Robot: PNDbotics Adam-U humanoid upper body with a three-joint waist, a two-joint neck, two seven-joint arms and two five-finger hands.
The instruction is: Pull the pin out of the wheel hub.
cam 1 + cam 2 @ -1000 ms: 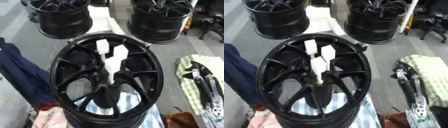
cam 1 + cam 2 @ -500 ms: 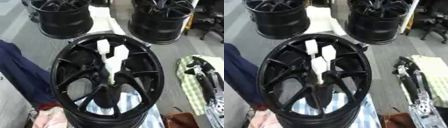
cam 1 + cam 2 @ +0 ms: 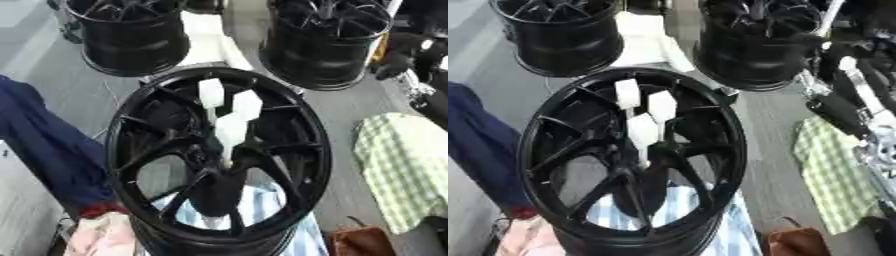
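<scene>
Nearest to me, at 6 o'clock, a blue and white striped cloth (image 3: 262, 202) lies under the big black metal wheel (image 3: 131, 150). The wheel fills the middle. Three white pins with thin stems (image 3: 230, 131) stand up from the wheel's black hub (image 3: 219, 172). They sit close together, one just behind the next, and all of them are still stuck in.

What has just changed is the robot's right hand (image 3: 833, 110). A moment ago it lay low, at about 4 o'clock from the wheel, over the green checked cloth (image 3: 402, 170). Now it has gone up and farther back, to about 2 o'clock. I think that means the pulling has not started yet.

The pins are at 9 o'clock from the hand, well apart from it, with the wheel's rim in between. I cannot tell if the fingers are apart or together. The left hand does not show.

Farthest off, at 11 and 1 o'clock, stand two more black wheels (image 3: 131, 40).
</scene>
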